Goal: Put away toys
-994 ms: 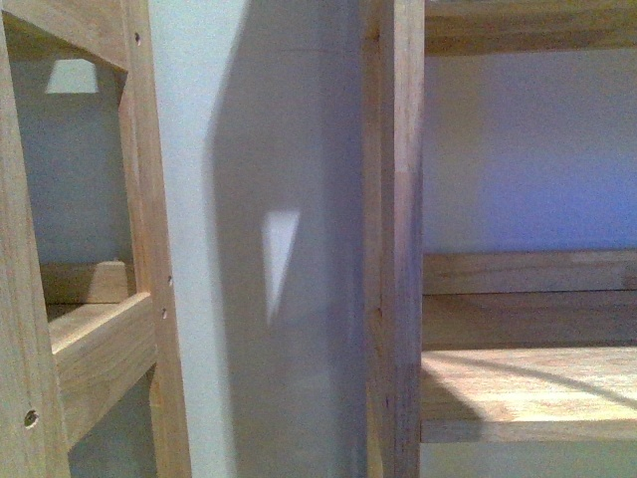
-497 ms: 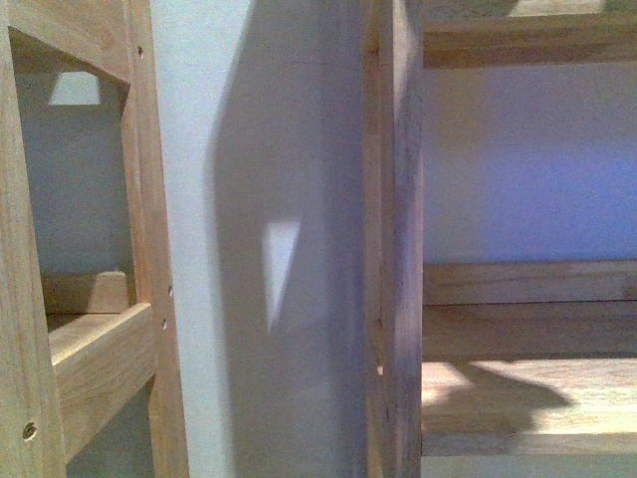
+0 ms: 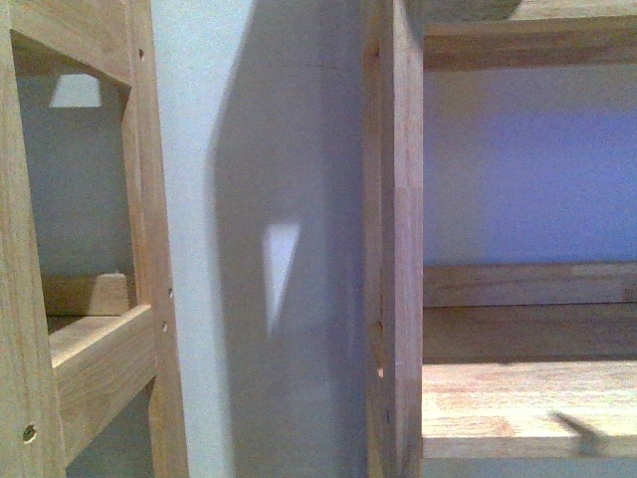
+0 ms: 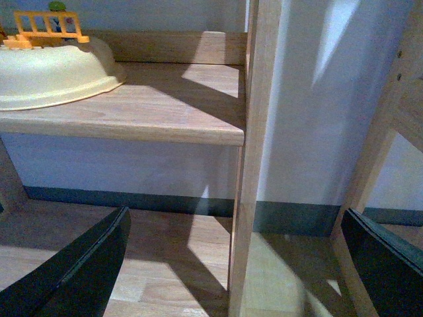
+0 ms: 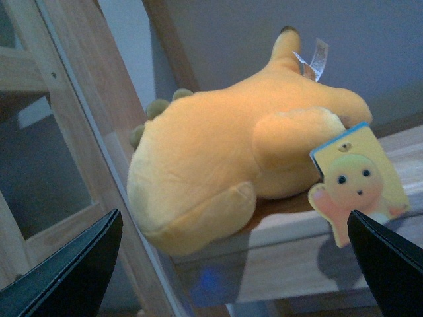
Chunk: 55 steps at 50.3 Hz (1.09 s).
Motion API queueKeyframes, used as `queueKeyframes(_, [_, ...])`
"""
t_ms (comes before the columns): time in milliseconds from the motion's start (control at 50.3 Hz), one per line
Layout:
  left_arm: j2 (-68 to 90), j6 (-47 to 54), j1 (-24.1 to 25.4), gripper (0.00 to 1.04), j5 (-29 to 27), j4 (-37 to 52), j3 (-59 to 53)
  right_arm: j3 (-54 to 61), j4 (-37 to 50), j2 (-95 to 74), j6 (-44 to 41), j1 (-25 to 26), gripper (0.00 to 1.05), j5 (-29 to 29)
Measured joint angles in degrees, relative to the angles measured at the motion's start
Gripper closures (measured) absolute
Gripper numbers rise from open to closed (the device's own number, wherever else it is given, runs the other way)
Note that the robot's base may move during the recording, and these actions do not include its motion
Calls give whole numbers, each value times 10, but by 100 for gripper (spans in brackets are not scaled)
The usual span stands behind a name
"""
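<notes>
Right wrist view: plush (image 5: pixel 231 158) lies on its side on a wooden shelf (image 5: pixel 310 251), at the shelf's edge, pressed against or just beside a wooden post (image 5: pixel 99 152). Orange-yellow fur, small greenish bumps near the post side. White sewn label (image 5: pixel 316 58) sticks up from its far end; a cardboard hang tag (image 5: pixel 357 181) with a cartoon face hangs over the shelf front. Right gripper (image 5: pixel 234 277) is spread wide, both dark fingers (image 5: pixel 73 271) showing at the frame's lower corners, nothing between them. Plush sits ahead of the gripper, clear of both fingers, not touched.

Left wrist view: left gripper (image 4: pixel 238 264) also spread wide and empty, fingers (image 4: pixel 79 264) low in the frame. Ahead of it a shelf board (image 4: pixel 165 105) carrying a cream tray (image 4: pixel 56 76) with a small orange fence toy (image 4: pixel 49 26) on top. An upright (image 4: pixel 254 158) stands between the fingers' line of sight, wall behind.

Front view: only wooden shelving posts (image 3: pixel 393 239), pale wall (image 3: pixel 259 199), and a bare shelf board (image 3: pixel 528 398) at right. No arm or plush visible here.
</notes>
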<state>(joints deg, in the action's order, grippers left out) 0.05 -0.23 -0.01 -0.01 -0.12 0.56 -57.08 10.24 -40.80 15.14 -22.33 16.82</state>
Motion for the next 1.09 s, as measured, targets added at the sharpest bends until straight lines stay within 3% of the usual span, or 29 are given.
queueKeyframes(119, [0, 0, 0, 6, 0, 0, 0, 72, 3, 66, -35, 0, 0, 14])
queueKeyframes(577, [0, 0, 0, 6, 0, 0, 0, 336, 2, 227, -73, 92, 0, 4])
queueKeyframes(815, [0, 0, 0, 6, 0, 0, 0, 491, 10, 309, -84, 40, 0, 83])
queueKeyframes(935, [0, 0, 0, 6, 0, 0, 0, 492, -88, 320, -120, 72, 16, -14])
queueKeyframes(1094, [0, 0, 0, 6, 0, 0, 0, 497, -107, 338, -137, 113, 38, -64])
